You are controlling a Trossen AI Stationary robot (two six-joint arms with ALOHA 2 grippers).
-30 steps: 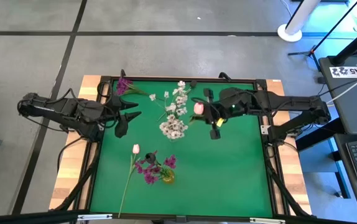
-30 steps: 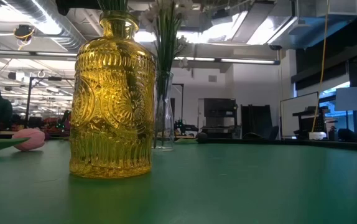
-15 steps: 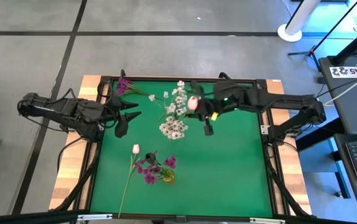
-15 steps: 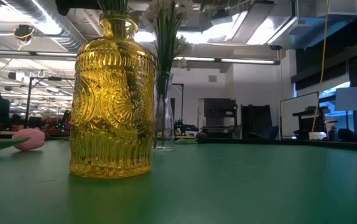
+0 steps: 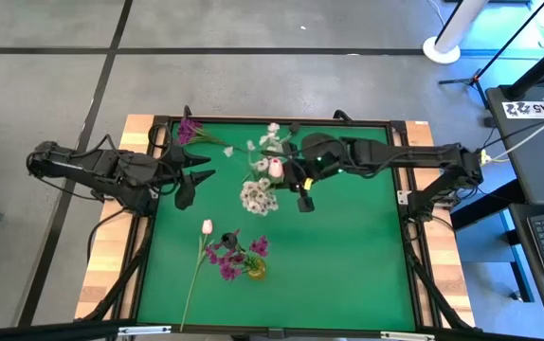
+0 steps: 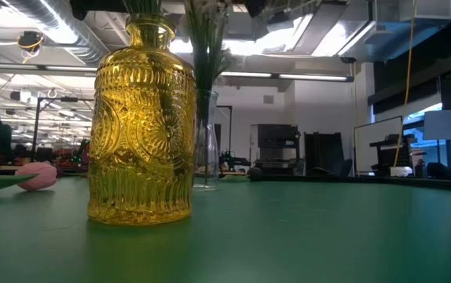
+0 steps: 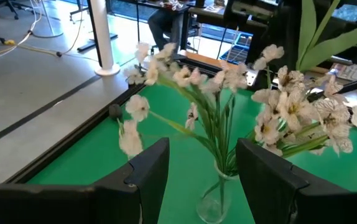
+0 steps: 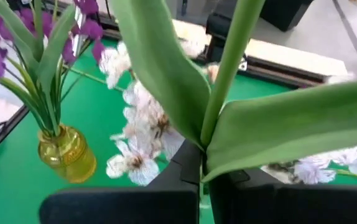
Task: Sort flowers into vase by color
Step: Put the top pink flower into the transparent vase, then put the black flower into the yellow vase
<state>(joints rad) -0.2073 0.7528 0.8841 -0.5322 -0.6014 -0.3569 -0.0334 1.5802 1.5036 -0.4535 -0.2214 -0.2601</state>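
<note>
Pale pink tulip bud (image 5: 276, 170) rides over the white spray (image 5: 258, 196) near the bench's far edge, stalk pinched in the right gripper (image 5: 302, 187); next comes lowering it into the clear vase (image 7: 215, 199), while the left gripper (image 5: 196, 180) waits, jaws spread.

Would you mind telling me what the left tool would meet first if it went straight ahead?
Probably the clear vase of white flowers, which sits right between the open left tool's fingers in its wrist view; depth is uncertain.

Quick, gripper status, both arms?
Left gripper: open, holding nothing.
Right gripper: shut on the tulip stem.
</note>
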